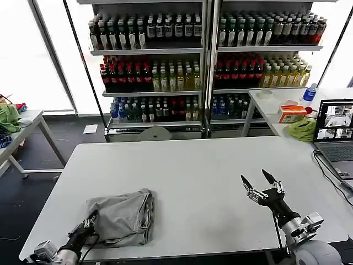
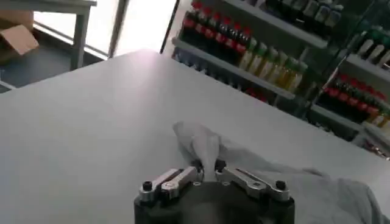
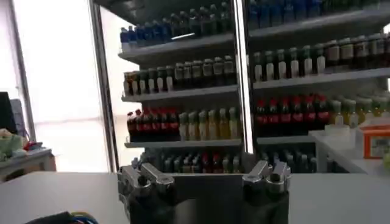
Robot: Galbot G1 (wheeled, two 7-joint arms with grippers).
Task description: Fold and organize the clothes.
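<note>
A light grey shirt (image 1: pixel 126 216) lies loosely folded at the near left of the white table (image 1: pixel 198 165). My left gripper (image 1: pixel 88 226) is at the shirt's near left corner, shut on a raised fold of the grey fabric (image 2: pixel 201 146), which stands up between the fingertips of the left gripper (image 2: pixel 208 165). The rest of the shirt (image 2: pixel 317 189) spreads away over the table. My right gripper (image 1: pixel 263 183) hovers open above the table's near right part, away from the shirt, nothing between its fingers (image 3: pixel 149 176).
A laptop (image 1: pixel 335 132) with cables sits at the table's right edge. A side table behind it holds a bright green cloth (image 1: pixel 302 129), an orange box (image 1: pixel 291 113) and a bottle. Drink shelves (image 1: pixel 204 61) stand behind; another table (image 1: pixel 22 124) is at far left.
</note>
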